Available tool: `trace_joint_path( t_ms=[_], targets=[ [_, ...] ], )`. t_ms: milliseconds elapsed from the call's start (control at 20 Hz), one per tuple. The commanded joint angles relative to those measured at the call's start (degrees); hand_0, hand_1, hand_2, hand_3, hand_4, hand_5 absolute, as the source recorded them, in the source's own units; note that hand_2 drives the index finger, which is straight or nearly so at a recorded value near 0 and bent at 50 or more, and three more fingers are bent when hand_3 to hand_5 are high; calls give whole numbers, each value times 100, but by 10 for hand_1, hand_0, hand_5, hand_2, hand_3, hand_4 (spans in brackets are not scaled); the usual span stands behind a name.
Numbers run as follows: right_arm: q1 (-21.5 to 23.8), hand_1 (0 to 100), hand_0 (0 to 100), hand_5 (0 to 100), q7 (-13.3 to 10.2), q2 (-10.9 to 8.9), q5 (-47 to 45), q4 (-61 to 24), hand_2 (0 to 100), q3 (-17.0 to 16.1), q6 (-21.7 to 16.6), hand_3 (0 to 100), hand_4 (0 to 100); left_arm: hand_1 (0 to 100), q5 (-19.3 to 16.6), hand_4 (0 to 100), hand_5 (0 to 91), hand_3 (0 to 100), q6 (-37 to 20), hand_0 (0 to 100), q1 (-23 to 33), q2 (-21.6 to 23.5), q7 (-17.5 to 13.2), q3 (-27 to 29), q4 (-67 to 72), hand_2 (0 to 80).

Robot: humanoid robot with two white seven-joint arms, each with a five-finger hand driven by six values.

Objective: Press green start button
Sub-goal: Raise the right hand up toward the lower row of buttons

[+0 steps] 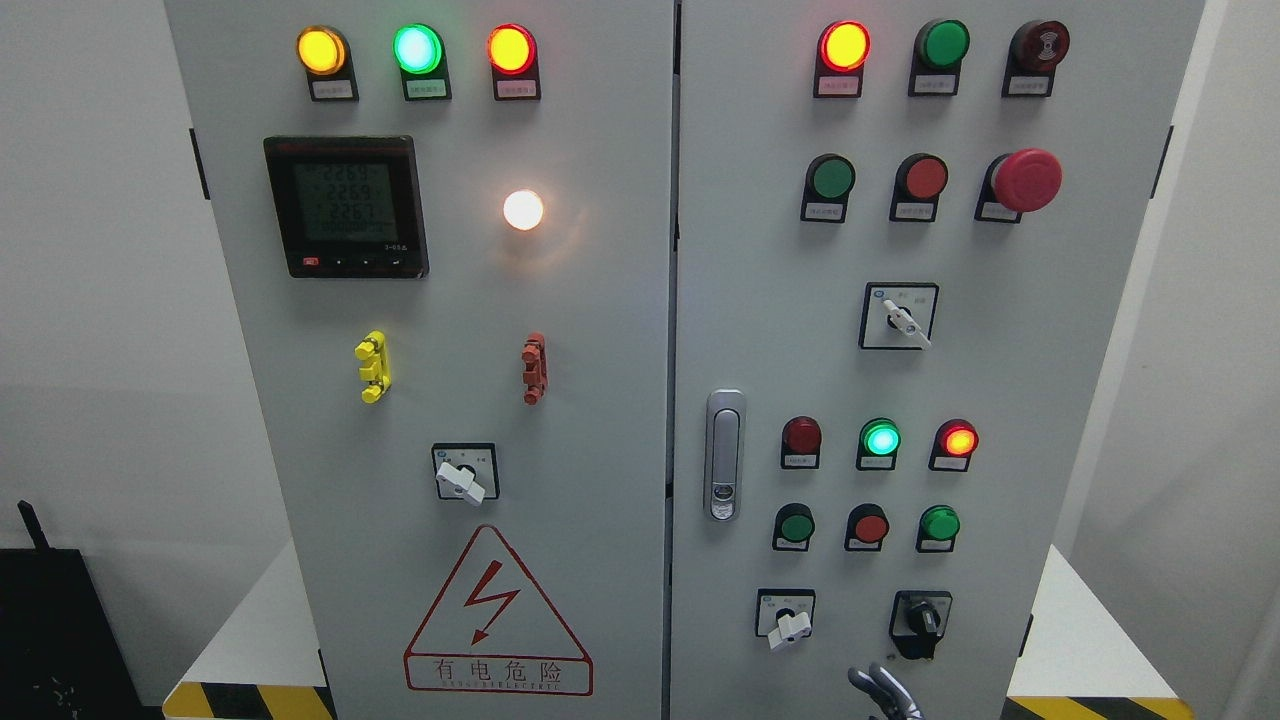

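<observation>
Across most of the head view stands the tall grey sheet-steel control cabinet (pixel 600 330) with two doors. The left door carries a black digital panel meter (pixel 346 207) and a red-bordered triangular shock-warning sign (pixel 497 615). None of these concern you.

On the right door, note two rows of round push buttons, each with a label too small to read. I cannot confirm which one is marked start. The candidates are the dark green round push button (pixel 832 178) at the left of the upper row and the dark green round push button (pixel 797 525) at the left of the lower row. A brighter green round button (pixel 940 523) sits at the right of that lower row. Keep well away from the red mushroom-head emergency stop (pixel 1025 180).

Assessment of handling: the button is a rigid plastic cap, sprung, fixed in the panel. It is pressed, not gripped. Push square on the centre of the cap with one fingertip; a glancing contact could slip onto the red button beside it.

Your right hand (pixel 885 692) shows only at the bottom edge, below the lower row and touching nothing. Whether its digits are spread or curled cannot be told.
</observation>
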Motion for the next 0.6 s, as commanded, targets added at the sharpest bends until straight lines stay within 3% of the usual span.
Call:
trace_joint_path(
  t_ms=[0, 200, 550],
  targets=[
    [-88, 274, 216, 49, -158, 8, 819, -180, 0, -1, -4, 489, 362, 556, 0, 0, 0, 0, -2, 120, 0, 0, -1, -1, 0, 0],
    [-176, 235, 254, 195, -299, 8, 1418, -181, 0, -1, -12, 577, 491, 556, 0, 0, 0, 0, -2, 120, 0, 0, -1, -1, 0, 0],
    [-448, 236, 279, 310, -448, 17, 2384, -76, 0, -45, -275, 629, 557, 556, 0, 0, 0, 0, -2, 120, 0, 0, -1, -1, 0, 0]
  ],
)
